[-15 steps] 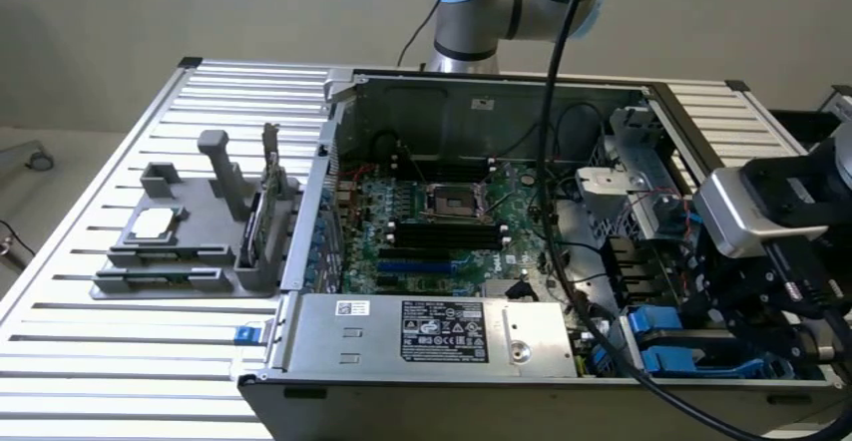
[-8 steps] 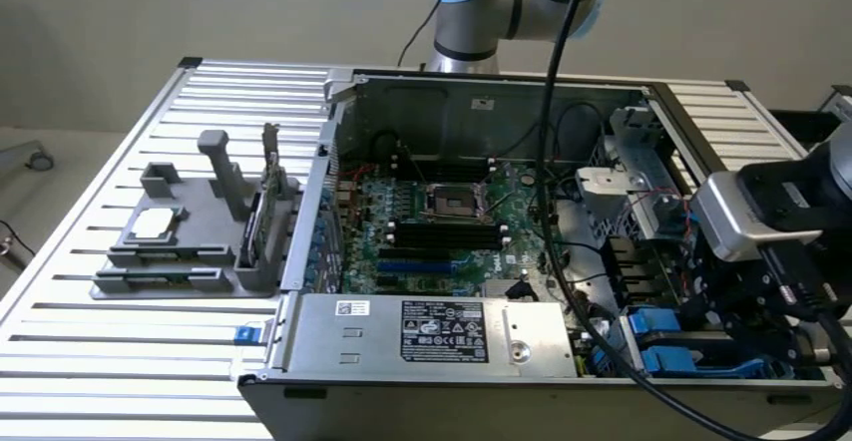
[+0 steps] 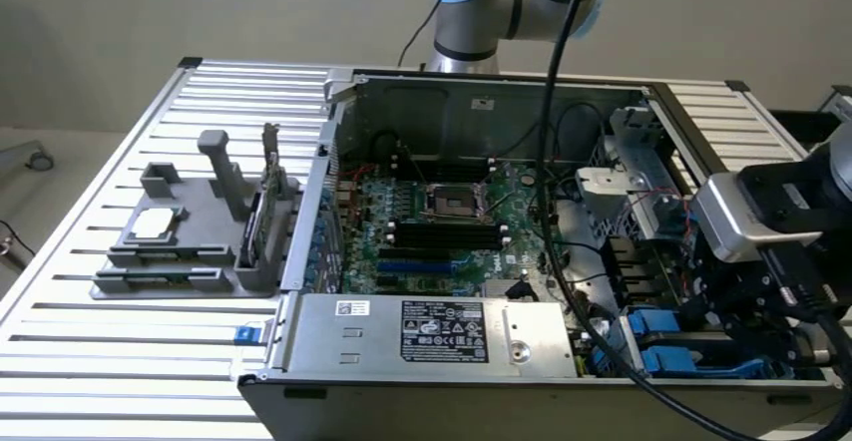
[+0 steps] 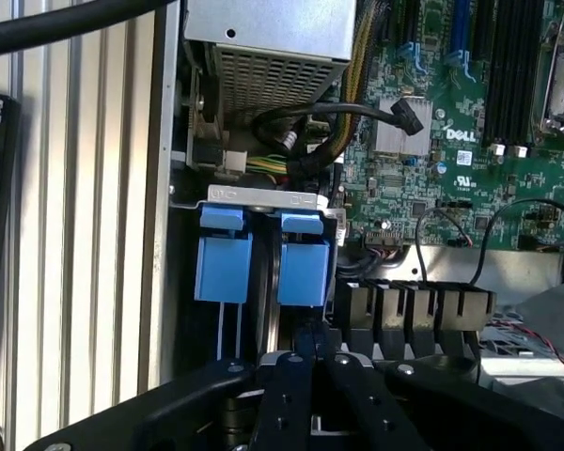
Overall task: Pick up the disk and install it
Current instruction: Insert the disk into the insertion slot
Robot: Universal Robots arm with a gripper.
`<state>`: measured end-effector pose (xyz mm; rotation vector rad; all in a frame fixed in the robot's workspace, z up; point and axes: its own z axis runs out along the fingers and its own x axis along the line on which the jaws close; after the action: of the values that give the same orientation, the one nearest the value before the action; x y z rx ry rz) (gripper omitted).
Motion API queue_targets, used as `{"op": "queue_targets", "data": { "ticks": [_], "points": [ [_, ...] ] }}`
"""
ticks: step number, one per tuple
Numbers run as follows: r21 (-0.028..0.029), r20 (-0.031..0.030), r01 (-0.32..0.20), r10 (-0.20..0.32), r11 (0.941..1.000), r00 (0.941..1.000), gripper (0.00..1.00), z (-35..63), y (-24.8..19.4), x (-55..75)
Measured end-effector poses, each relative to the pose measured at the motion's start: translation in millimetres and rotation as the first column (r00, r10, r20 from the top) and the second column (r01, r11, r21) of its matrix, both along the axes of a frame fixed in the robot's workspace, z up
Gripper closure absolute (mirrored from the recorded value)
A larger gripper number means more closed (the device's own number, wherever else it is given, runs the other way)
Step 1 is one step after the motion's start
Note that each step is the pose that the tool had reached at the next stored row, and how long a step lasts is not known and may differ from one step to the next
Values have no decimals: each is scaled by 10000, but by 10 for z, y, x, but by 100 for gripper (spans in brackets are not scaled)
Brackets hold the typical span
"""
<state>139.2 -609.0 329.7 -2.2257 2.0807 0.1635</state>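
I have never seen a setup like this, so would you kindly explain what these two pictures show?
The machine is a robot arm with a gripper at its end. The exterior view comes from a camera off the arm; the wrist view from a camera on the wrist, looking past the gripper. On the slatted table lies an open computer case, its motherboard bare. At the exterior view's left, a grey holder carries a silver chip. The gripper is shut, down at the case's drive bay, its tip close to the blue frame of a disk standing on edge there, beside a second blue frame. Whether it grips anything I cannot tell.
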Motion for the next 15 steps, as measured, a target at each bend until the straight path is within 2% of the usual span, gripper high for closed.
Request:
{"op": "queue_targets", "data": {
  "ticks": [4,12,15],
  "points": [
    [-10,-63,2,-2,10000,10000,89,148,-5,-1],
    [-13,-103,1,-1,10000,9999,89,477,-4,0],
    [-10,-118,1,-1,10000,9999,88,500,-5,0]
  ]
}}
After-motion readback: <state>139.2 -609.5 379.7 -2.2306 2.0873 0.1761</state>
